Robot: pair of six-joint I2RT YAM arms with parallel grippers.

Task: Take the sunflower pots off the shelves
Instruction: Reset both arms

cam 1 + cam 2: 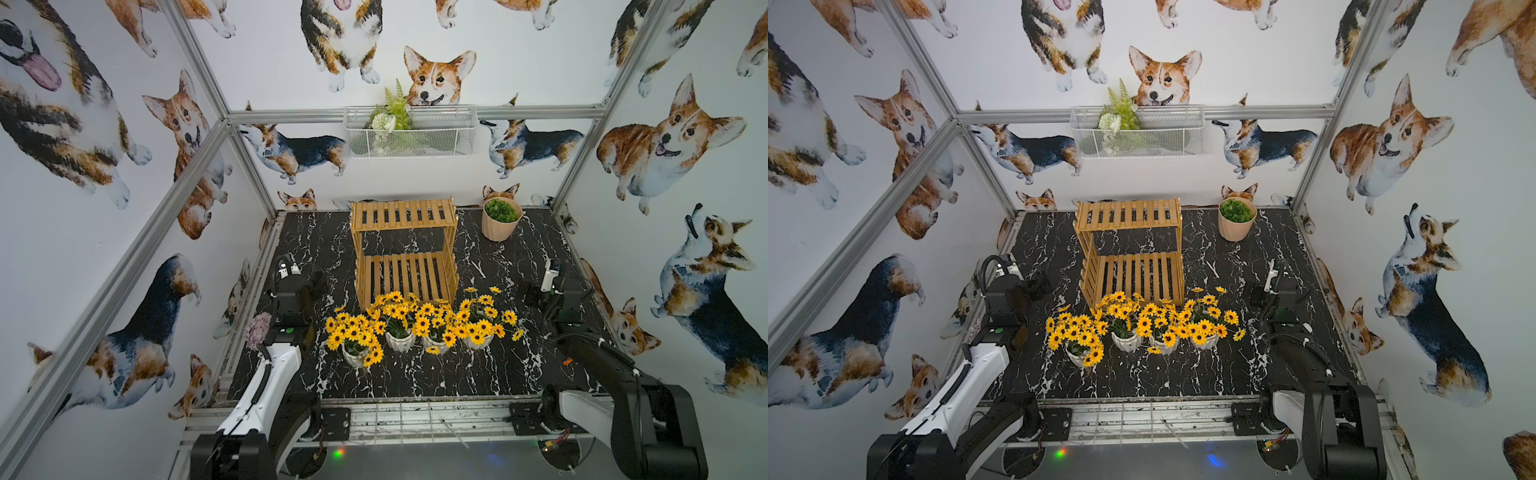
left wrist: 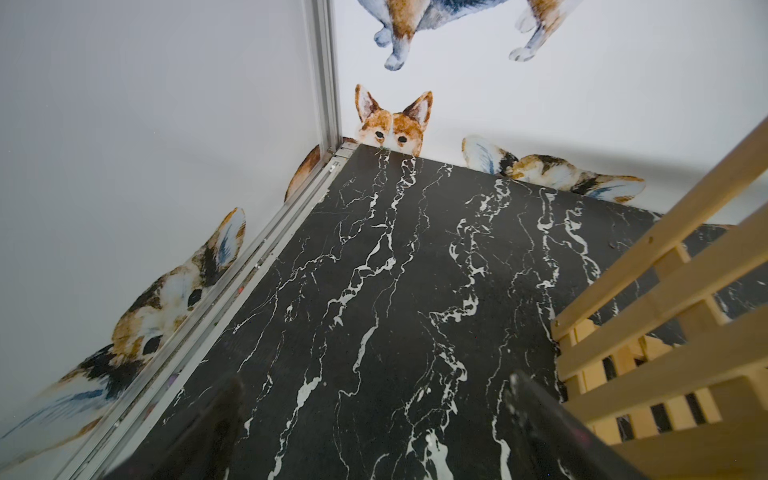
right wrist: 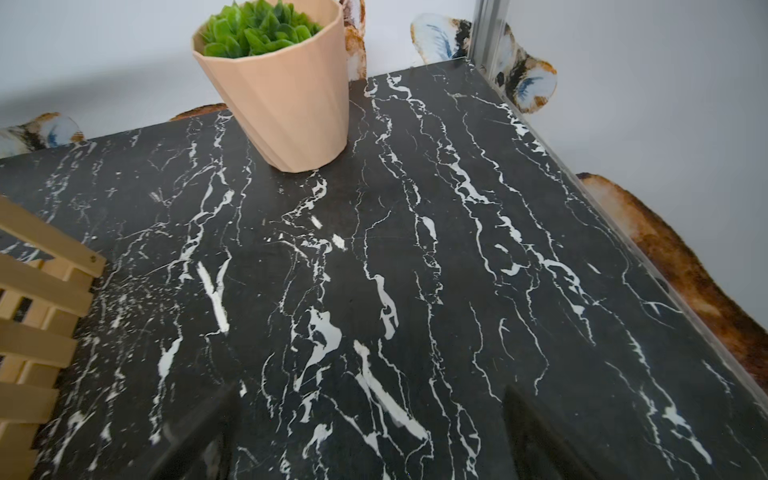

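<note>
Several sunflower pots (image 1: 400, 341) (image 1: 1126, 343) stand in a row on the black marble table, just in front of the wooden shelves (image 1: 405, 214) (image 1: 1133, 216). Both tiers of the shelves are bare. My left gripper (image 1: 318, 282) (image 2: 376, 378) hovers low over the table to the left of the shelves, open, with only marble between its fingers. On the other side of the shelves, my right gripper (image 1: 532, 295) (image 3: 370, 390) is open too and holds nothing. The sunflower pots are out of both wrist views. A corner of the shelves (image 2: 665, 332) (image 3: 37, 311) shows in each wrist view.
A beige pot of green foliage (image 1: 500, 220) (image 3: 291, 104) stands at the back right of the table. A white wire basket (image 1: 409, 141) with a white-flower-and-fern bunch hangs on the back wall. Aluminium frame rails and walls close in the table.
</note>
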